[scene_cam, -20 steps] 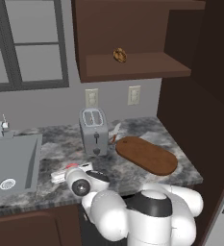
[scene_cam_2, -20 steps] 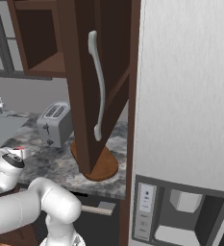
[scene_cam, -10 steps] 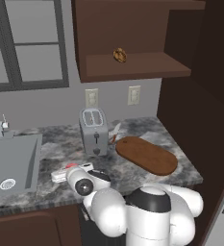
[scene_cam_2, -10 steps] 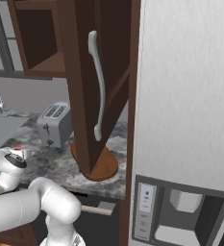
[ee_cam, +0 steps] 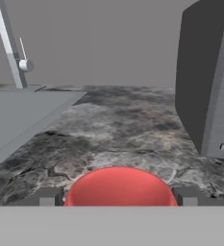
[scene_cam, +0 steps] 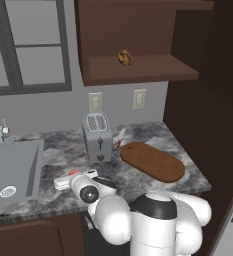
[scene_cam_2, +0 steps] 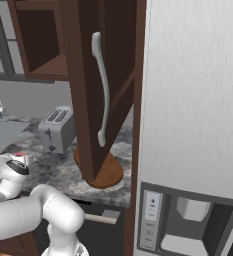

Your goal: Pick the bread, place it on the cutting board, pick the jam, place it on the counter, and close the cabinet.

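The bread (scene_cam: 124, 57) lies on the shelf of the cabinet (scene_cam: 138, 67), whose door (scene_cam_2: 95, 85) stands open with its silver handle (scene_cam_2: 103, 90) facing me. On the right of the counter (scene_cam: 58, 157) the reddish-brown cutting board (scene_cam: 153, 161) lies bare. My gripper (scene_cam: 68, 180) is low over the counter's front, between sink and toaster, shut on the jam (scene_cam: 74, 173). In the hand view the red jam (ee_cam: 119, 186) sits between both fingertips (ee_cam: 46, 196), just above the marbled stone (ee_cam: 123, 125).
A silver toaster (scene_cam: 98, 136) stands behind the gripper and rises close on the right in the hand view. The sink (scene_cam: 10, 170) and faucet (ee_cam: 10, 43) are to the left. A tall dark unit (scene_cam: 213, 110) and a fridge (scene_cam_2: 193, 125) close off the right side.
The gripper with the jam has crept slightly right over the counter; nothing else has moved.
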You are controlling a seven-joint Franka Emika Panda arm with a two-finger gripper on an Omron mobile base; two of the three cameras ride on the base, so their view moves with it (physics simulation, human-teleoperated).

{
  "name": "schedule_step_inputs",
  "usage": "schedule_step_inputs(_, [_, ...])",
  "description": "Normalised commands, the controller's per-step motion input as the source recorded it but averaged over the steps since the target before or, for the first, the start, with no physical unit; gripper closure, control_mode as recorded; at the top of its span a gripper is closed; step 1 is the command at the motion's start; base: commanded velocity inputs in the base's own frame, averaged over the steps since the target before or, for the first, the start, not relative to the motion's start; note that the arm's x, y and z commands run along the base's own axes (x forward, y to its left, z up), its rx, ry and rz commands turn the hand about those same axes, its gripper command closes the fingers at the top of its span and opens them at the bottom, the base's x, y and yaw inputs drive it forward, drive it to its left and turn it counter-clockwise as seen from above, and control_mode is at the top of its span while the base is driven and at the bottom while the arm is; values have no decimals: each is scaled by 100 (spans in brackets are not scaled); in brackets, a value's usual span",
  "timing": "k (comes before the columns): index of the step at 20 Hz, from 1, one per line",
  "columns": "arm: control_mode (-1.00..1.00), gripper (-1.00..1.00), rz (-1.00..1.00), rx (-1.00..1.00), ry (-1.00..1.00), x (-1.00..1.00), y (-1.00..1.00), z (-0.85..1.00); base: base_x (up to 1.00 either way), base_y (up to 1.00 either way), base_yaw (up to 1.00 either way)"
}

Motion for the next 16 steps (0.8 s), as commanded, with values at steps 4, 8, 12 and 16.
schedule_step_inputs(4, [-100, -100, 2, 0, 0, 0, 0, 0, 0, 0, 0])
schedule_step_inputs(8, [-100, -100, 3, 0, 1, -1, 0, 0, 0, 0, 0])
schedule_step_inputs(12, [-100, -100, 3, 0, 3, -11, 0, 0, 0, 0, 0])
schedule_step_inputs(16, [-100, -100, 2, 0, 2, -9, 0, 0, 0, 0, 0])
